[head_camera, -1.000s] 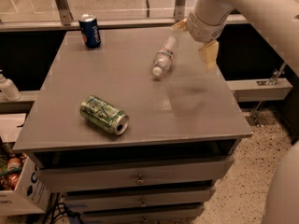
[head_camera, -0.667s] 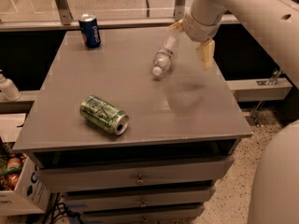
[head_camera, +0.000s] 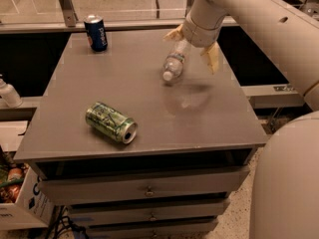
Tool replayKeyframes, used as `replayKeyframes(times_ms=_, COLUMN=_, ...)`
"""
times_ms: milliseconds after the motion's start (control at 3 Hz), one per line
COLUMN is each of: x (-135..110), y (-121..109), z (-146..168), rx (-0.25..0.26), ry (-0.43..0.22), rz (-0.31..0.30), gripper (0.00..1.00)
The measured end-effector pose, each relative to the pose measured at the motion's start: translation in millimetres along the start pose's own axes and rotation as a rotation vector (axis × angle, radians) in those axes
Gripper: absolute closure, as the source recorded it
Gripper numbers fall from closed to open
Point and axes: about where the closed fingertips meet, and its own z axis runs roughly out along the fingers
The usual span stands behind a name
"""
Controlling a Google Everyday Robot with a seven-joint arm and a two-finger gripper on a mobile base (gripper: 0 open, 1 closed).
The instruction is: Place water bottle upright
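— Where is the small clear ribbed plastic water bottle?

— It lies on its side on the flat grey counter, towards the far right corner, with its white cap pointing to the front left.

— And the cream two-finger gripper?

— It is at the bottle's base end, fingers spread wide, one on each side of it. I cannot tell if they touch the plastic. The thick pale arm reaches in over the right edge.

— Anything nearby on the counter?

— A blue drink can stands upright near the far left corner. A green drink can lies on its side near the front left. Both are well apart from the bottle, with bare counter between them. An opaque white bottle stands off the left edge, lower down.
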Motion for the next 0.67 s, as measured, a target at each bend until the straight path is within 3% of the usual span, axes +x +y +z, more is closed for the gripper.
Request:
replayKeyframes(times_ms=333, x=-7.9, y=-18.0, z=23.9, rx=-0.043, ry=-0.058, rz=-0.118, gripper=0.0)
replayKeyframes(times_ms=667, x=-8.6, y=-23.9, z=30.3, rx=-0.053, ry=-0.075, rz=-0.142, gripper=0.0)
